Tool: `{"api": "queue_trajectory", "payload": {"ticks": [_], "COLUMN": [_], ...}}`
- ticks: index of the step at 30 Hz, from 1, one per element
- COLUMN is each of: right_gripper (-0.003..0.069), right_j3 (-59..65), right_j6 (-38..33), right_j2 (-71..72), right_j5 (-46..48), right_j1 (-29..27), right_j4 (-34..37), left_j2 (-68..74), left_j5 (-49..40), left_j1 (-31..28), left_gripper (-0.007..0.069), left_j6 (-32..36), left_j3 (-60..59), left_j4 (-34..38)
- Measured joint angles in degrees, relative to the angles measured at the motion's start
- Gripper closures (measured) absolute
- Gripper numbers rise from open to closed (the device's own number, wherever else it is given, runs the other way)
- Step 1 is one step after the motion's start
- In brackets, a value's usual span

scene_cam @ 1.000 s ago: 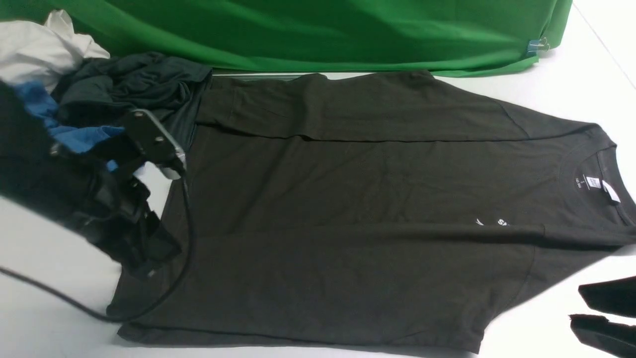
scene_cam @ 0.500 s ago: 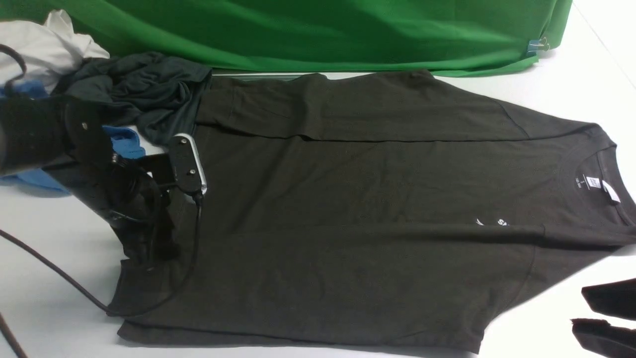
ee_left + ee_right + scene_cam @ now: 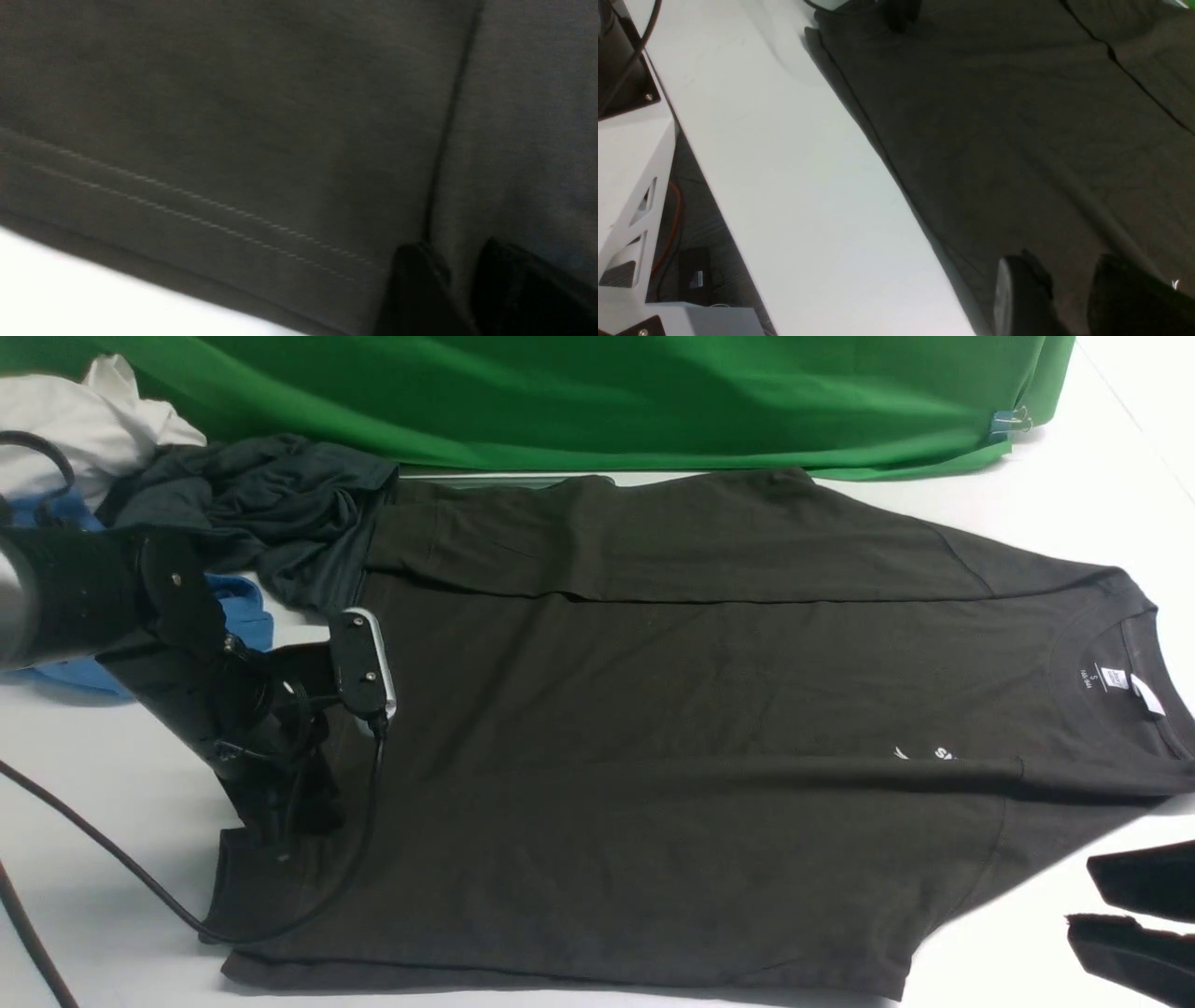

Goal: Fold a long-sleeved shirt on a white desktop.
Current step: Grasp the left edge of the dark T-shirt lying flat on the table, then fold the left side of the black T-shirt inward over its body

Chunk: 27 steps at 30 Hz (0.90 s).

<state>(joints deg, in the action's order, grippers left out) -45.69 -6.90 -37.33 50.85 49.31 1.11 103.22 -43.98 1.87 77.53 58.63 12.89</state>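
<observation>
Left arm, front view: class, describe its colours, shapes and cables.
The left arm is a glossy black cylinder with small screws. A black, silver-edged wrist camera sits on it, a black cable trails off, and the left end effector is black.

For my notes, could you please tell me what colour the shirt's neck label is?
The neck label is white; front view.

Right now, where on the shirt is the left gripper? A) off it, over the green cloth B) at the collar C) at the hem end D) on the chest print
C: the front view shows the left gripper down over the hem end of the long-sleeved shirt, and its wrist view shows the double stitching of the hem beside the fingers.
</observation>
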Motion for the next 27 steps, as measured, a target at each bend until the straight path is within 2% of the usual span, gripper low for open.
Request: {"api": "queue_trajectory", "payload": {"ticks": [5,8,20,27], "right_gripper": [0.0423,0.0423,0.0423,0.0423], "right_j3": [0.01,0.01,0.01,0.01], "right_j6": [0.0,0.0,0.0,1.36], "right_j2": [0.0,0.0,0.0,0.0], "right_j5": [-0.04,-0.04,-0.17,-1.3], "right_j1": [0.0,0.0,0.0,0.0], "right_j4": [0.0,0.0,0.0,-0.07], "left_j2": [-0.45,-1.15,-7.97,-8.9], "left_j5": [-1.47,-1.65,-1.13,-0.63], "left_j1": [0.0,0.0,0.12,3.81], "left_gripper": [0.0557,0.0577,0.0583,0.0585], "left_j6": [0.06,0.12,0.12,-3.87], "left_j3": [0.0,0.0,0.0,5.15], "left_j4": [0.07,0.13,0.13,-1.57]}}
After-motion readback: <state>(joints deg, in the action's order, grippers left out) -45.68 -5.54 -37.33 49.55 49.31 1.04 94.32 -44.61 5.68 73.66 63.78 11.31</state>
